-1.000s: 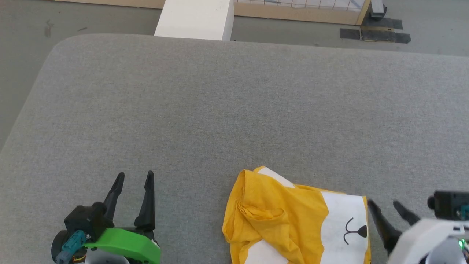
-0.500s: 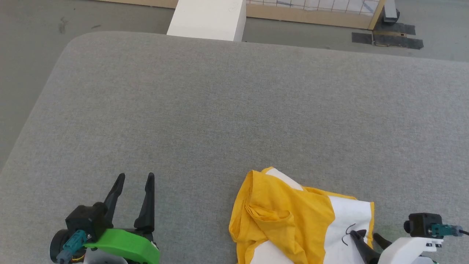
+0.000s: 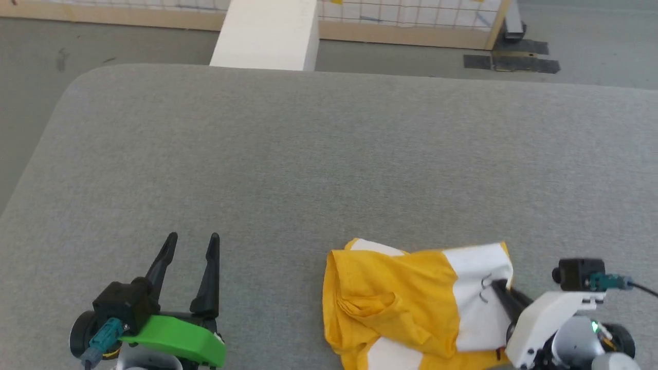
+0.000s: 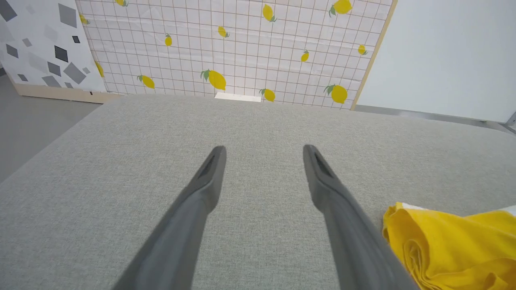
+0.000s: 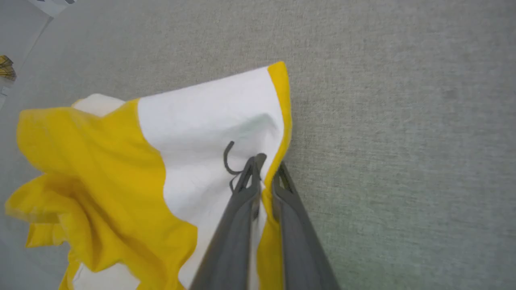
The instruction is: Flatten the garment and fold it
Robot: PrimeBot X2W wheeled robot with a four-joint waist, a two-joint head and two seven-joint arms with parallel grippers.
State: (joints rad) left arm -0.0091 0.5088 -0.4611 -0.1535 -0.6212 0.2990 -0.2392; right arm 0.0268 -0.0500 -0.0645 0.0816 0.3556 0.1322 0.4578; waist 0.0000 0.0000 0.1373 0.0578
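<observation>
The garment (image 3: 406,303), a bright yellow T-shirt with white patches and a thin black line print, lies crumpled near the front edge of the grey padded table (image 3: 329,154). My right gripper (image 3: 497,287) is shut on its right edge; in the right wrist view the two fingers pinch the yellow hem (image 5: 278,133) of the garment (image 5: 133,169), with the right gripper (image 5: 269,165) at the white panel's edge. My left gripper (image 3: 191,241) stands open over bare table to the left of the garment. The left wrist view shows the left gripper (image 4: 264,151) open, with a rolled fold of the garment (image 4: 447,245) at lower right.
A white block (image 3: 264,36) stands behind the table's far edge, with a lemon-print grid screen (image 4: 238,44) beyond it. Black tape (image 3: 511,62) marks the floor at the far right. The table's rounded far-left corner (image 3: 77,82) drops to grey floor.
My right gripper has closed on the garment's right edge, and that edge now stands pulled up and straighter. The camera has shifted. The left gripper has kept its place.
</observation>
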